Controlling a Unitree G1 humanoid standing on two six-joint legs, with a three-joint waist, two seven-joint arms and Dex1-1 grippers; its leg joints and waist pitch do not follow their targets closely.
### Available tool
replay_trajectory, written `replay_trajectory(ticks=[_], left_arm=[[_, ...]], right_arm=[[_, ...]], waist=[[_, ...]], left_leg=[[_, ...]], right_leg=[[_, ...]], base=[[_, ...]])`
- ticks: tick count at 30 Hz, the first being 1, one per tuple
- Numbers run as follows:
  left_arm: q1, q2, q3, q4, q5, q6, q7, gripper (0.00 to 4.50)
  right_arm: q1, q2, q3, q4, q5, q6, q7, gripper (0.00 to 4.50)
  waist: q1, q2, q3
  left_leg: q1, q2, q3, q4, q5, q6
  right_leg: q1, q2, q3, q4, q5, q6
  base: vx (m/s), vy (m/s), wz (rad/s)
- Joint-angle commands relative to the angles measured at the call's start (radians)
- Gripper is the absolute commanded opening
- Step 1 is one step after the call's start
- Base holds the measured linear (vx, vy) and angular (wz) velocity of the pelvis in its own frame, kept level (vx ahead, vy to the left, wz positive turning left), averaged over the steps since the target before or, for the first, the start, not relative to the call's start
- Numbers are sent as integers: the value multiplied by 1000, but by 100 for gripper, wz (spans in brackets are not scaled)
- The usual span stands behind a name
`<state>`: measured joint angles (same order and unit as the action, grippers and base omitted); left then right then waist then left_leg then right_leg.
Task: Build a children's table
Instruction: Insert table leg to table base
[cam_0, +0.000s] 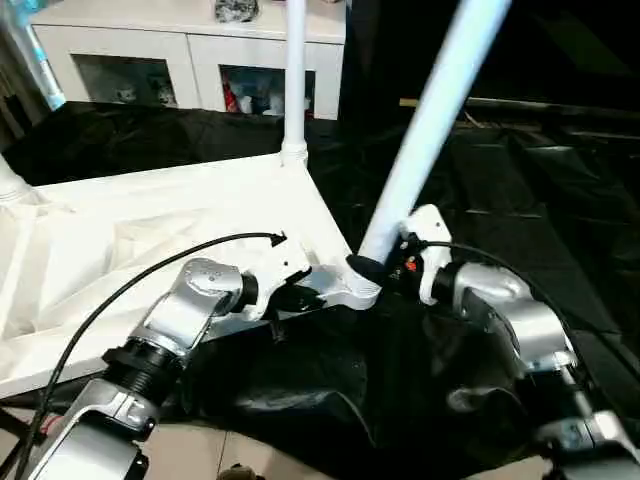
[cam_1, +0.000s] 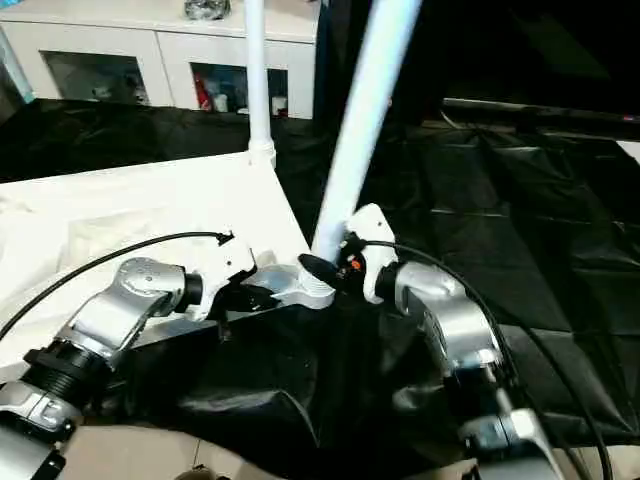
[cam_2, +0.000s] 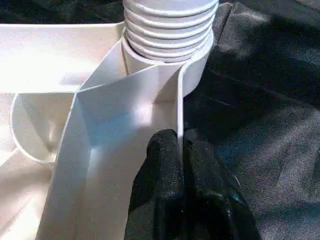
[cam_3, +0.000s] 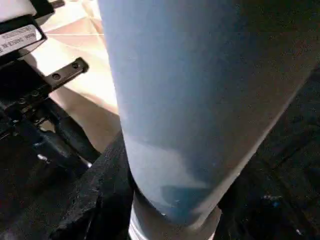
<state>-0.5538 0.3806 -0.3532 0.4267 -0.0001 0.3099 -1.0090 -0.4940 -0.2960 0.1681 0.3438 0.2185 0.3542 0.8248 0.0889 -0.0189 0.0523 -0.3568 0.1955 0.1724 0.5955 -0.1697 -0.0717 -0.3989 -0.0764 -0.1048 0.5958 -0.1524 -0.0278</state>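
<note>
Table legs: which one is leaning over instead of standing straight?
The near leg, at the tabletop's front corner, where the right gripper holds its base. It tilts to the right. The far leg stands upright in its corner.

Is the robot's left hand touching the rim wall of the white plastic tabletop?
Touching. The left wrist view shows the left hand's two black fingers pinched shut on either side of the thin rim wall of the white plastic tabletop, no gap.

Table top (cam_0: 150, 230) smooth white plastic; floor sheet (cam_0: 520, 200) glossy black, wrinkled.
</note>
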Motion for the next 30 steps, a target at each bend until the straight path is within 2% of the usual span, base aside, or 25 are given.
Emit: replay_trajectory(ticks=[1,3,8,12,13,20,27,28,30], left_arm=[[-3,14,-1,1,18,-24,2,0],[-4,15,-3,0,18,-26,0,0],[-11,30,-19,-6,16,-69,-53,0],[-6,56,-37,-35,3,-119,-135,0],[-10,79,-51,-48,0,-161,-190,0],[-23,94,-45,-47,-6,-179,-222,0],[-40,80,-18,-8,8,-164,-164,0],[-41,75,-8,-9,1,-149,-157,0],[-42,72,-2,-10,-3,-138,-152,0]], right_arm=[[13,2,80,64,-16,14,99,190],[9,0,84,69,-18,10,108,190],[-9,-16,106,101,-19,-15,201,190],[-11,-36,120,106,-18,-35,270,190],[-5,-61,132,94,-20,-62,346,190],[29,-95,156,34,-9,-72,428,190],[39,-62,136,72,-33,-104,374,190],[23,-36,118,119,-55,-119,298,190],[10,-20,107,150,-69,-122,245,190]], waist=[[0,-7,-61],[0,-6,-61],[0,-13,-63],[0,-14,-62],[0,-14,-61],[8,-15,-61],[10,-15,-61],[10,-13,-60],[3,-15,-56]], left_leg=[[8,30,-15,-71,-298,19],[8,31,-15,-73,-294,19],[11,35,-15,-76,-305,19],[12,37,-16,-78,-325,15],[13,37,-16,-78,-330,14],[15,40,-16,-79,-335,10],[15,39,-17,-79,-342,7],[17,37,-17,-78,-354,4],[17,33,-20,-78,-377,-6]], right_leg=[[38,-79,47,-103,-544,-53],[39,-79,48,-102,-529,-58],[38,-78,50,-98,-500,-74],[38,-80,51,-99,-515,-75],[37,-80,50,-100,-518,-75],[38,-80,53,-97,-509,-85],[36,-80,51,-99,-520,-86],[35,-81,49,-102,-542,-83],[34,-81,44,-107,-594,-69]], base=[[0,0,0],[0,0,0],[0,0,0],[0,0,0],[0,0,0],[0,0,0],[0,0,0],[0,0,0],[0,0,0]])
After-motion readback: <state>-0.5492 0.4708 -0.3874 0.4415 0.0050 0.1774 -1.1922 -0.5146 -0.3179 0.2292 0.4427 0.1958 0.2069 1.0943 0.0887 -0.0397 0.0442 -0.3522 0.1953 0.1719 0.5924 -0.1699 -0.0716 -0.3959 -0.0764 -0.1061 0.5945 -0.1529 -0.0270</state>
